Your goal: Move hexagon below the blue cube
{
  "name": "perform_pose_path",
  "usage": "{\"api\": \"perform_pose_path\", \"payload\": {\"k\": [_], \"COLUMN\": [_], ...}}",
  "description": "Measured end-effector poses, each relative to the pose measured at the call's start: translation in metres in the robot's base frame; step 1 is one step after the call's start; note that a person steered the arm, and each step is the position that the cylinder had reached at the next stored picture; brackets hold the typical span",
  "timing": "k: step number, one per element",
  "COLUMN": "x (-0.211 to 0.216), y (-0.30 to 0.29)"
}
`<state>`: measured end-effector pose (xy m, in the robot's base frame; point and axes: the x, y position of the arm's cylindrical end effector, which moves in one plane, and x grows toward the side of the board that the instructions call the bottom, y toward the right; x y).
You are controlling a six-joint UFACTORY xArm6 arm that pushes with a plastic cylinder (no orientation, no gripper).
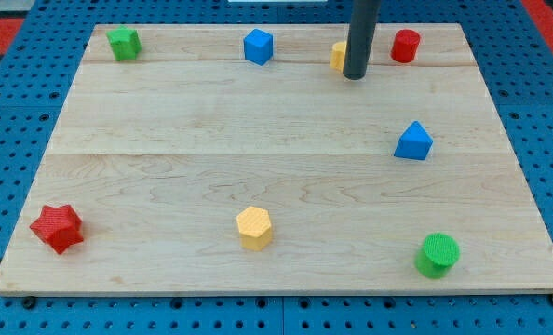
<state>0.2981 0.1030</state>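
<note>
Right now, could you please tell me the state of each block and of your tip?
yellow hexagon: lower centre, untouched.
blue cube: top edge, free.
yellow block: partly hidden behind rod, shape unclear.
my tip: beside yellow block, contact unclear.
red cylinder: upright.
blue pyramid: right side, free.
green cylinder: upright.
red star: bottom left.
green block: top left.

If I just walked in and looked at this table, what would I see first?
You would first spot the dark rod coming down from the view's top, my tip resting right beside a small yellow block that it partly hides. Next, the bright red star-shaped block at the bottom left corner of the pale wooden board stands out. The yellow hexagon block sits alone near the bottom middle, far below the blue cube at the top.
</note>
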Motion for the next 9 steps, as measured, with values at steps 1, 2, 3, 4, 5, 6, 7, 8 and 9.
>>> {"api": "perform_pose_path", "payload": {"k": [1,2,3,4,5,6,7,8,9], "x": [-0.009,-0.018,0.006,0.062,0.139,0.206,0.264,0.288,0.261], "y": [0.0,0.0,0.0,-0.004,-0.015,-0.026,-0.083,-0.099,-0.145]}}
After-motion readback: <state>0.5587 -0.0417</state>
